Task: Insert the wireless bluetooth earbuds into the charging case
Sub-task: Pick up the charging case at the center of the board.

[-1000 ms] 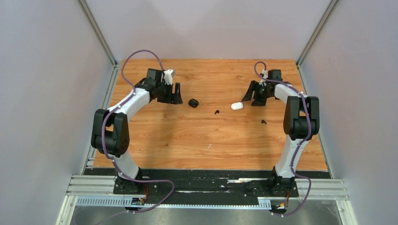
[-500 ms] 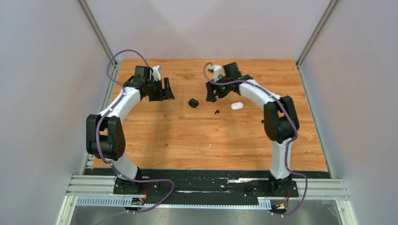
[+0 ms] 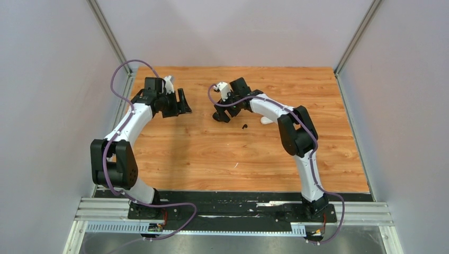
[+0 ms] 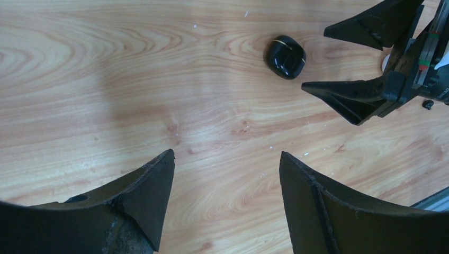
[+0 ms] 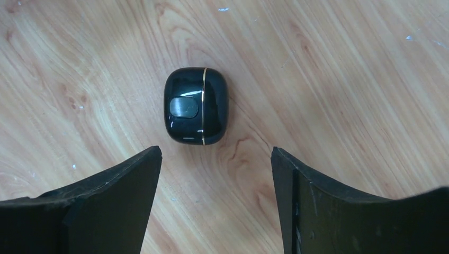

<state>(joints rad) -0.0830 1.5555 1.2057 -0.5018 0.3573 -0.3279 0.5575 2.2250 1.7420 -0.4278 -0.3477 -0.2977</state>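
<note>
table [image 3: 212,153]: wood-grain top, everything for the job is lying loose on the far half

right gripper [image 5: 216,153]: fingers spread wide with nothing between them. It hangs right over the black case, one finger either side of the case's near end.

left gripper [image 4: 226,156]: also spread and holding nothing, parked off to the left, well apart from the case

black case [image 5: 196,112]: lid shut, lying flat near the middle of the far half with the button face up

case axis: in the right wrist view the gold seam and the slightly longer side both run straight away from the camera, so the short side lies across the line the fingers close along. The button sits on the left half.

white case [image 3: 266,120]: only a bit pokes out from behind the right forearm

black earbud [image 3: 244,126]: on the bare wood between the two cases, near the black one but not touching

white buds: honestly can't find them, probably just too small at this res

step: I'd call this the reach for the black case. No bud is in anything yet.

next move: drop straight down and pinch the case across that short side. My guess is the lid then needs flipping open before any bud goes in, likely a job for the left one.
</note>
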